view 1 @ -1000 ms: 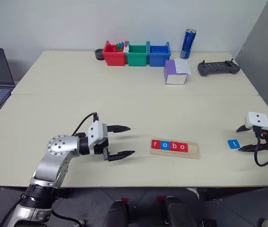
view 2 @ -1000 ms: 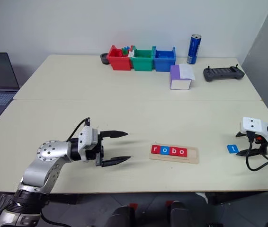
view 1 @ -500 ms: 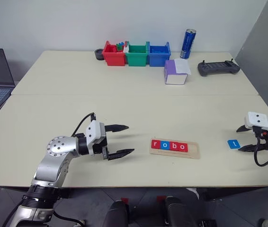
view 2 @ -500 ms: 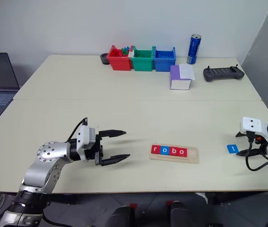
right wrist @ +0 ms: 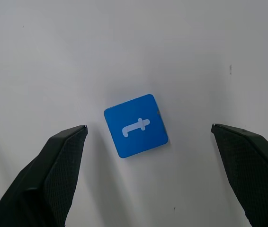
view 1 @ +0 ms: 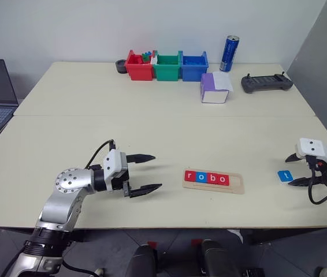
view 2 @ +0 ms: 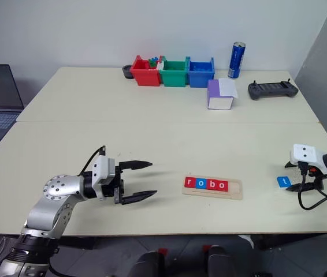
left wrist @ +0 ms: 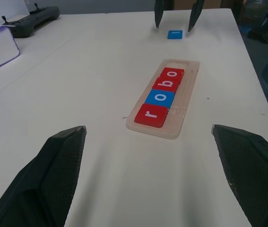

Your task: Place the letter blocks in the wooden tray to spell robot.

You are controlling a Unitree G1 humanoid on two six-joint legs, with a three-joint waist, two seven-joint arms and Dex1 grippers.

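The wooden tray (view 1: 214, 180) is a thin, pale strip with rounded corners and a shallow groove, lying flat on the cream table (view 1: 163, 135) near its front edge, a little right of centre. Four letter blocks (view 1: 207, 178) sit in the groove side by side, touching, and fill it from its left end: red "r", blue "o", red "b", red "o", each a flat square tile with a white lowercase letter. The slot at the tray's right end is bare wood. The fifth tile, the blue t block (right wrist: 135, 125), lies flat on the table well apart from the tray, at about 3 o'clock from it, near the table's right edge; its white "t" shows clearly in the right wrist view, and the tile is turned slightly askew. The right gripper (view 1: 297, 169) hangs over that tile with its black fingers spread wide, one on each side of it, and nothing is grasped; whether the fingertips touch the table cannot be told. The left gripper (view 1: 148, 172) is at about 9 o'clock from the tray, well apart from it, pointing level toward it with its jaws spread wide and empty. At 12 o'clock, along the far edge of the table, stand red, green and blue bins (view 1: 166, 65).
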